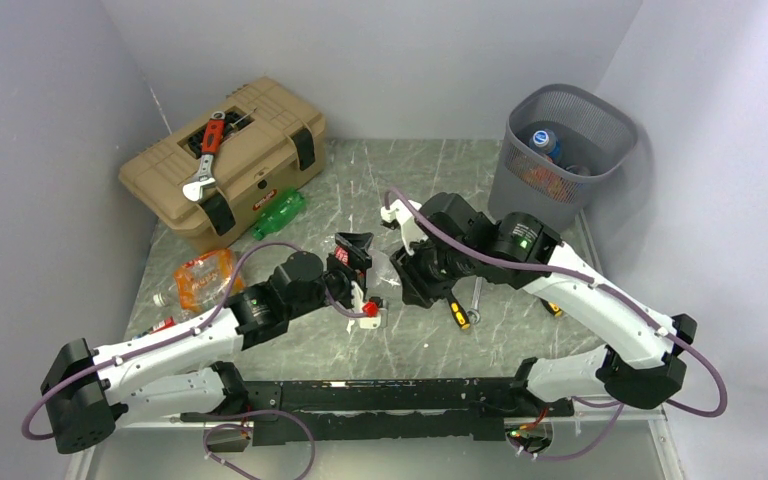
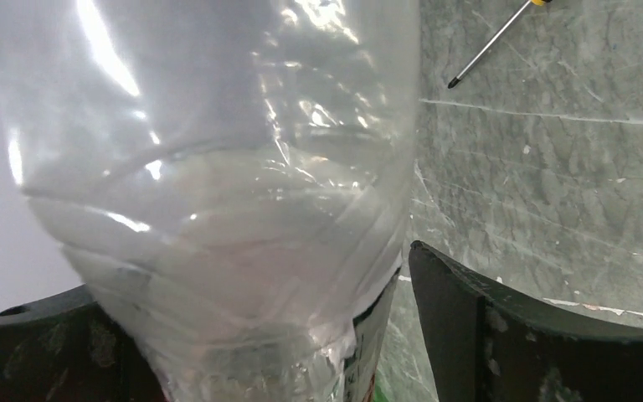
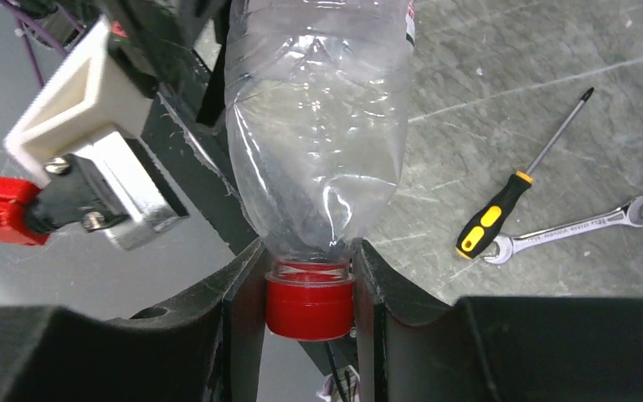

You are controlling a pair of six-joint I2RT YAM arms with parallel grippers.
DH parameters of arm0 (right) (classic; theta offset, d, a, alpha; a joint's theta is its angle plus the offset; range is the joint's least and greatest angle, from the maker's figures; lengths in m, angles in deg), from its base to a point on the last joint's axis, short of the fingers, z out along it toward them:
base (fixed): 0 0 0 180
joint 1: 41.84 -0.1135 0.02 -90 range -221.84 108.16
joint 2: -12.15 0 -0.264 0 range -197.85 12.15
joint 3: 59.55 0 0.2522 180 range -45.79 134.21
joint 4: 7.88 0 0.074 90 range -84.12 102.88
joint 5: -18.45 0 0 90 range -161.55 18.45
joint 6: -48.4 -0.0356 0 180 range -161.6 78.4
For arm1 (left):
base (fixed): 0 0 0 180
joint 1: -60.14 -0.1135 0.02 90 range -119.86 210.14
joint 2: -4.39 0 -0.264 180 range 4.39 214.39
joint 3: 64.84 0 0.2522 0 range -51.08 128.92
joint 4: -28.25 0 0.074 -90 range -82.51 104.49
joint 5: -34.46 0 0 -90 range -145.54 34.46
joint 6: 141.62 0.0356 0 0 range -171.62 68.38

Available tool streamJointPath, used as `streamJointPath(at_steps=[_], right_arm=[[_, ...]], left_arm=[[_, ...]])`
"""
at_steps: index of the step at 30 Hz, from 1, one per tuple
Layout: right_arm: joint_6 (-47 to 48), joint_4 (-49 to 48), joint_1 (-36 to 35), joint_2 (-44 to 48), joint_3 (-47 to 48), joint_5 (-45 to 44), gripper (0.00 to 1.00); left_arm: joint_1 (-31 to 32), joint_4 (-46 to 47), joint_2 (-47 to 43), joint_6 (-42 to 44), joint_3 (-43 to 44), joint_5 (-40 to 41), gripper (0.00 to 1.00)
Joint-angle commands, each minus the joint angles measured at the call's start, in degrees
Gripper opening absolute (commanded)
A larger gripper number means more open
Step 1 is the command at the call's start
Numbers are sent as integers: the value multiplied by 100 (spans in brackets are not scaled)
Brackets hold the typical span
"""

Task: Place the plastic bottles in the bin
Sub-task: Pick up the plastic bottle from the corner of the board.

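A clear plastic bottle with a red cap hangs over the table between the two arms. My right gripper is shut on its capped neck. The bottle's body sits between the wide-open fingers of my left gripper, and the right finger stands apart from it. A green bottle and an orange-labelled bottle lie on the table at the left. The grey mesh bin stands at the far right with a blue-capped bottle inside.
A tan toolbox with an adjustable wrench on its lid stands at the far left. A yellow-and-black screwdriver and a spanner lie on the table under the right arm. Walls close in both sides.
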Motion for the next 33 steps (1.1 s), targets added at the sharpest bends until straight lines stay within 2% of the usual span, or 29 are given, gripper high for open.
streamJointPath(at_steps=[1, 4, 6, 9, 10, 14, 15, 16, 19, 20, 22, 24, 26, 28, 30, 33], right_arm=[[114, 140, -125, 8, 306, -21, 0], [122, 137, -134, -23, 312, -8, 0], [110, 139, -141, -35, 312, -3, 0], [98, 138, -143, -26, 304, -25, 0], [93, 139, -151, -27, 304, -27, 0], [89, 127, -160, -29, 324, -33, 0], [85, 130, -161, -35, 360, -54, 10], [71, 138, -161, -35, 406, -117, 26], [-40, 18, -161, 107, 567, -458, 62], [-87, -83, -161, 200, 623, -657, 84], [-173, -431, -161, 476, 633, -1006, 99], [-202, -1031, -161, 923, 398, -1155, 100], [-332, -1928, -161, 1525, -296, -1341, 100], [-435, -3361, -161, 2386, -1138, -1365, 100], [-540, -4403, -154, 3061, -1869, -1680, 100], [-493, -5318, -152, 3758, -2576, -2131, 100]], left_arm=[[39, 512, -57, 17, -105, 129, 93], [63, 534, -116, 38, -161, 128, 79], [73, 492, -126, 37, -132, 129, 62], [99, 474, -140, 12, -90, 128, 30], [101, 513, -144, 12, -97, 132, 24], [114, 615, -161, 25, -132, 310, 27], [118, 645, -166, 10, -136, 314, 28], [126, 653, -177, -21, -140, 313, 28], [127, 698, -241, -226, -132, 336, 30], [127, 676, -273, -331, -118, 343, 31], [128, 505, -354, -633, -24, 336, 33], [132, 75, -452, -1182, 170, 213, 34], [127, -639, -483, -1734, 566, -172, 36], [127, -1408, -379, -2615, 1017, -631, 36], [130, -1997, -197, -3528, 1522, -906, 36], [127, -2428, -78, -4588, 2014, -1268, 36]])
